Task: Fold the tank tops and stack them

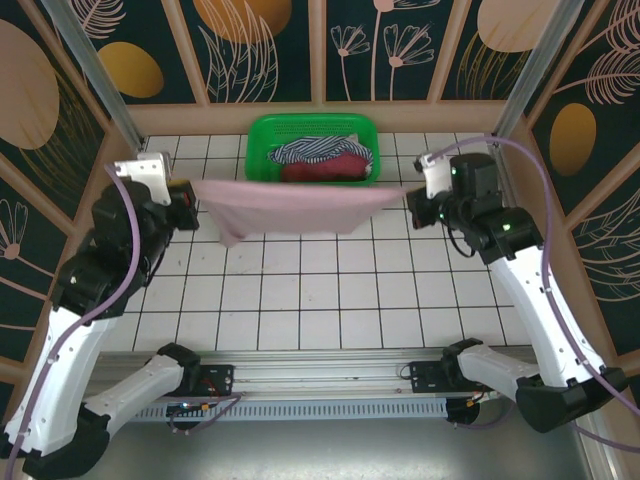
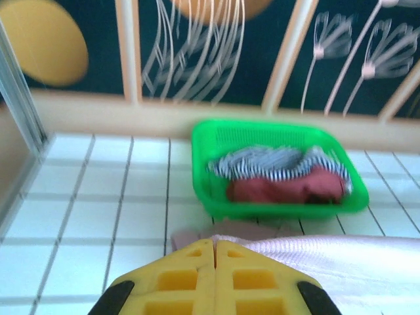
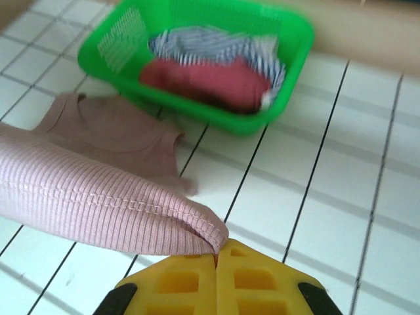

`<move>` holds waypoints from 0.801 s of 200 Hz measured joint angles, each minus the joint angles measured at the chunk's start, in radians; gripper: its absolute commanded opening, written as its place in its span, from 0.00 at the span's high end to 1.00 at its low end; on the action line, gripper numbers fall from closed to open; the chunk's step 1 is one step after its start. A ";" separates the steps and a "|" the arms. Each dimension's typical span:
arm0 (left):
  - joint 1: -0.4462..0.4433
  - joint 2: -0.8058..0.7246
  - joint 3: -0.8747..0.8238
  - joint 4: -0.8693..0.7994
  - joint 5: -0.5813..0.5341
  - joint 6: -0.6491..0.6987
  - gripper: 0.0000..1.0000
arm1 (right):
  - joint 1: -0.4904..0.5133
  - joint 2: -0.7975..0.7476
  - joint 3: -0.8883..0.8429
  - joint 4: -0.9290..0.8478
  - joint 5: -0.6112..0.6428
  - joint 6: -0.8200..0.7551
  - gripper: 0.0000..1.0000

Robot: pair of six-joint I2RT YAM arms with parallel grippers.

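My left gripper (image 1: 188, 205) and right gripper (image 1: 415, 205) were each clamped shut on one end of the dusty mauve-pink ribbed cloth tank top (image 1: 290, 205). It hung taut, long axis 9-to-3, above the tabletop (image 1: 300, 300), just at 6 of the green plastic basket (image 1: 262, 130). Neither arm was nearer.

Soft cloth against hard plastic and glazed tile

The mauve-pink tank top (image 3: 98, 197) was a matt, finely ribbed knit with a stitched hem. The striped top (image 1: 310, 150) and maroon top (image 1: 325, 170) looked equally dull and soft. The green basket (image 1: 258, 150) was shiny moulded plastic with perforated walls. The table (image 1: 300, 290) had smooth, glossy white tiles. The left gripper (image 2: 214, 246) and right gripper (image 3: 215, 252) were smooth yellow plastic, the arm shells (image 1: 545, 310) glossy white, and the rail (image 1: 330, 362) brushed metal.
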 measured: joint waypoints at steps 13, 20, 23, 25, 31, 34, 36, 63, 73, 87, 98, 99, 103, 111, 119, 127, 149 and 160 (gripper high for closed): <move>0.000 -0.005 -0.008 -0.026 0.032 -0.028 1.00 | 0.000 -0.011 -0.014 -0.027 -0.021 0.028 1.00; 0.000 -0.004 -0.008 -0.024 0.048 -0.039 1.00 | 0.000 -0.015 -0.014 -0.023 -0.034 0.040 1.00; 0.000 -0.004 -0.008 -0.023 0.056 -0.044 1.00 | 0.000 -0.017 -0.013 -0.020 -0.040 0.043 1.00; 0.000 -0.004 -0.007 -0.022 0.061 -0.046 1.00 | 0.000 -0.018 -0.013 -0.017 -0.043 0.046 1.00; 0.000 -0.002 -0.007 -0.021 0.071 -0.052 1.00 | 0.000 -0.020 -0.009 -0.013 -0.051 0.048 1.00; 0.000 0.002 -0.006 -0.021 0.073 -0.054 1.00 | 0.000 -0.020 -0.005 -0.010 -0.058 0.048 1.00; 0.000 0.004 -0.005 -0.022 0.076 -0.056 1.00 | 0.000 -0.020 -0.002 -0.007 -0.062 0.049 1.00; 0.000 0.048 0.056 -0.020 0.036 -0.053 1.00 | 0.000 -0.003 0.050 0.061 -0.119 0.048 1.00; 0.000 0.066 0.090 -0.011 -0.002 -0.035 1.00 | 0.004 0.009 0.070 0.106 -0.150 0.047 1.00; 0.001 0.084 0.147 0.019 -0.074 0.018 1.00 | 0.033 0.027 0.092 0.166 -0.177 0.044 1.00; 0.001 0.088 0.187 0.066 -0.138 0.069 1.00 | 0.072 0.040 0.106 0.205 -0.196 0.039 1.00; 0.001 0.088 0.188 0.072 -0.144 0.075 1.00 | 0.079 0.042 0.108 0.210 -0.200 0.039 1.00; 0.001 0.086 0.200 0.099 -0.179 0.103 1.00 | 0.097 0.048 0.113 0.220 -0.200 0.036 1.00; 0.001 0.083 0.215 0.148 -0.242 0.150 1.00 | 0.139 0.060 0.126 0.240 -0.209 0.027 1.00; 0.001 0.082 0.232 0.208 -0.319 0.214 1.00 | 0.184 0.075 0.140 0.257 -0.218 0.018 1.00; 0.001 0.082 0.247 0.270 -0.390 0.282 1.00 | 0.232 0.092 0.156 0.275 -0.224 0.013 1.00; 0.001 0.103 0.300 0.463 -0.535 0.480 1.00 | 0.365 0.134 0.200 0.318 -0.223 0.010 1.00; 0.001 0.125 0.348 0.540 -0.581 0.573 1.00 | 0.431 0.152 0.222 0.336 -0.221 0.010 1.00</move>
